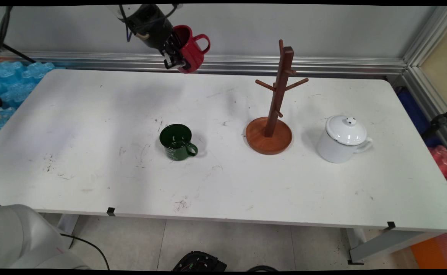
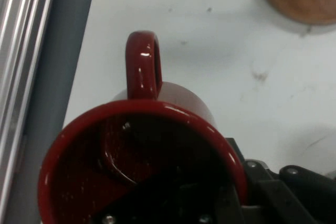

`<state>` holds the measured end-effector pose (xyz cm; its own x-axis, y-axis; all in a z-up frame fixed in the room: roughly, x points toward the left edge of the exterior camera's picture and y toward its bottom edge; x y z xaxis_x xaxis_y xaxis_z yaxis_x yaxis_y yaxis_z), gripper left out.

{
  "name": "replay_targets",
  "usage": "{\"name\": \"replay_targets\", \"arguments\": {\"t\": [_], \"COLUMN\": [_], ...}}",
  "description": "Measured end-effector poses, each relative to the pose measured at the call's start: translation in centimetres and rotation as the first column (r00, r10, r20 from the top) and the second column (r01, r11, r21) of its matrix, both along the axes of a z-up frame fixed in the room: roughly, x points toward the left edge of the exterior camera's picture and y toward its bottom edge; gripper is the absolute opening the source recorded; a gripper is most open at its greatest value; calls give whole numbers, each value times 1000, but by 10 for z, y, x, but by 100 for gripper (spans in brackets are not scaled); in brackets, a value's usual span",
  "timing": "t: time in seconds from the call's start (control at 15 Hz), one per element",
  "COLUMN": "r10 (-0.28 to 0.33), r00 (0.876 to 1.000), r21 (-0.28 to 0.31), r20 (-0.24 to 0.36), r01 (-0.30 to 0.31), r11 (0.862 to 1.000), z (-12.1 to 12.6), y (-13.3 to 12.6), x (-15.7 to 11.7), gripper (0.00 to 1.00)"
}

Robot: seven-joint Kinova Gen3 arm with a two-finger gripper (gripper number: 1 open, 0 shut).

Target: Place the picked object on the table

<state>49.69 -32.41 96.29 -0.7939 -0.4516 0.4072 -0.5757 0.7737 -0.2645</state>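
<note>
Red mug (image 1: 190, 49), pinched by its rim in the black gripper (image 1: 174, 57) high over the table's (image 1: 93, 114) far left, could slip from that thin hold and drop, or clip the green mug (image 1: 177, 141), wooden mug tree (image 1: 275, 110) or white lidded pot (image 1: 344, 139) farther right.

Setting: robotics lab | evidence: scuffed white table (image 1: 93, 126) against a plain grey wall (image 1: 323, 30) | extruded aluminium framing (image 1: 323, 63) along the far edge and right corner | black cables (image 1: 88, 244) trailing over the tiled floor (image 1: 227, 240) | blue packing foam (image 1: 13, 82) stacked at left
</note>
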Motion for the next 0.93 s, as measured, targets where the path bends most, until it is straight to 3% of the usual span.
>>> {"name": "replay_targets", "arguments": {"t": [0.47,0.93], "r10": [-67,-163], "r00": [991,966], "r21": [40,122], "r20": [118,198], "r01": [62,141], "r11": [997,982], "z": [-26,-55], "y": [-24,-38], "x": [7,11], "gripper": [0,0]}}
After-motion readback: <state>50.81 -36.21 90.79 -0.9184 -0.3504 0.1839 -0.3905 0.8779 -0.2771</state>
